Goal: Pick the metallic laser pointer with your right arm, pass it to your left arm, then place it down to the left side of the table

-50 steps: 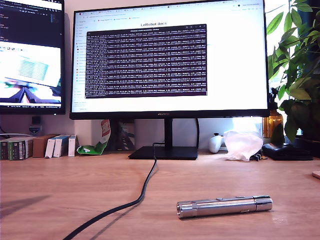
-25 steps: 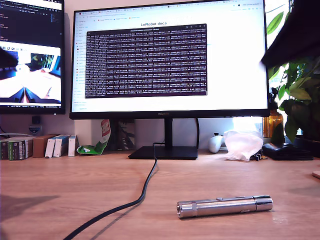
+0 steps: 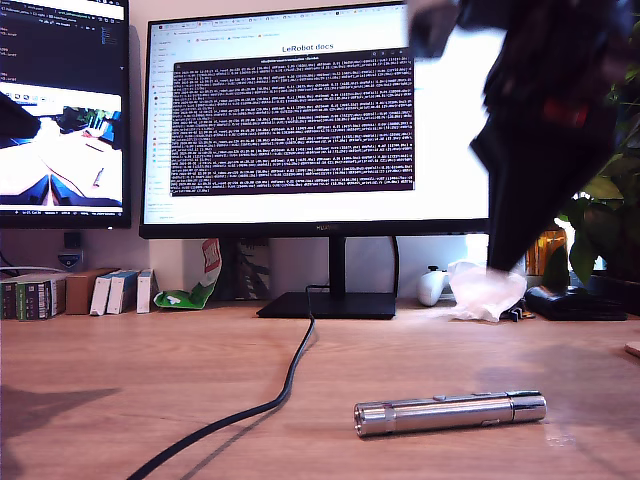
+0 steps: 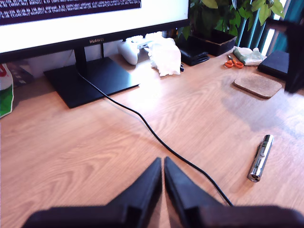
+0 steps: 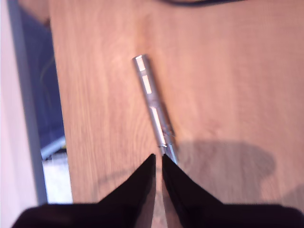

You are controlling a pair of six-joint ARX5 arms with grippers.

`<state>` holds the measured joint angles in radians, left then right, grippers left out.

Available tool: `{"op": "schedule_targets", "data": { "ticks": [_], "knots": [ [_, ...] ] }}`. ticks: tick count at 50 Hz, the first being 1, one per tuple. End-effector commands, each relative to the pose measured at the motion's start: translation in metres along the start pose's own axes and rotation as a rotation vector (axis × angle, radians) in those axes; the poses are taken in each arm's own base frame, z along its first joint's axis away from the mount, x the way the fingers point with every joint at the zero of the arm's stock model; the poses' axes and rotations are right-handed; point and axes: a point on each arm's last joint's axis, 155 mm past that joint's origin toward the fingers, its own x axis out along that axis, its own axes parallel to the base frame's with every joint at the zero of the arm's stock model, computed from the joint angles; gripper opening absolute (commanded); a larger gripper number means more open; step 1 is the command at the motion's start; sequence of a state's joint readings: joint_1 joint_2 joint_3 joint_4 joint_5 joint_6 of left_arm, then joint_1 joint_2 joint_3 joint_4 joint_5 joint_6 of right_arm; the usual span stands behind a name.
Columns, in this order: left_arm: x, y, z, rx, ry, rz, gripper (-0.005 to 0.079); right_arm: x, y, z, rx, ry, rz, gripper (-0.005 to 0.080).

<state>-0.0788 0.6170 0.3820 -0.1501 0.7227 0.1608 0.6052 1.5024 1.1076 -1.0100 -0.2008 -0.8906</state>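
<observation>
One slim silver metal laser pointer (image 3: 450,413) lies flat on the light-brown wood-grain surface (image 3: 120,370), near one black cable (image 3: 262,405). My second gripper (image 5: 157,158) hovers above its end, fingers pressed together. My first gripper (image 4: 163,161), fingers likewise together, hangs well apart.

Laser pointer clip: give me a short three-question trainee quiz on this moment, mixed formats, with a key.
1. True or false: the metallic laser pointer lies flat on the table, held by no gripper.
2. Which is above the pointer: A) my first gripper B) my second gripper?
3. Fill in: a black ____ crosses the table from the monitor stand.

Key: 1 true; 2 B; 3 cable.
</observation>
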Motion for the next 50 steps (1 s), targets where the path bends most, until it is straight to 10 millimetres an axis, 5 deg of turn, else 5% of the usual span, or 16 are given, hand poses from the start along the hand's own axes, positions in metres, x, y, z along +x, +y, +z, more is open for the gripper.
{"op": "schedule_targets", "data": {
  "ticks": [1, 7, 25, 50],
  "knots": [
    [-0.001, 0.0, 0.006, 0.021, -0.015, 0.002, -0.0017, 0.01, 0.003, 0.002, -0.026, 0.017, 0.022, -0.001],
    [-0.001, 0.0, 0.007, 0.02, -0.016, 0.002, -0.0017, 0.023, 0.001, 0.012, -0.053, 0.013, 0.026, 0.0021],
    [-0.001, -0.001, 0.007, 0.012, -0.018, -0.004, -0.0017, 0.05, 0.002, 0.016, -0.06, 0.04, 0.067, 0.0288],
    [-0.001, -0.002, 0.008, 0.014, -0.021, -0.007, -0.0017, 0.078, 0.01, 0.013, -0.05, 0.069, 0.144, 0.0301]
  ]
}}
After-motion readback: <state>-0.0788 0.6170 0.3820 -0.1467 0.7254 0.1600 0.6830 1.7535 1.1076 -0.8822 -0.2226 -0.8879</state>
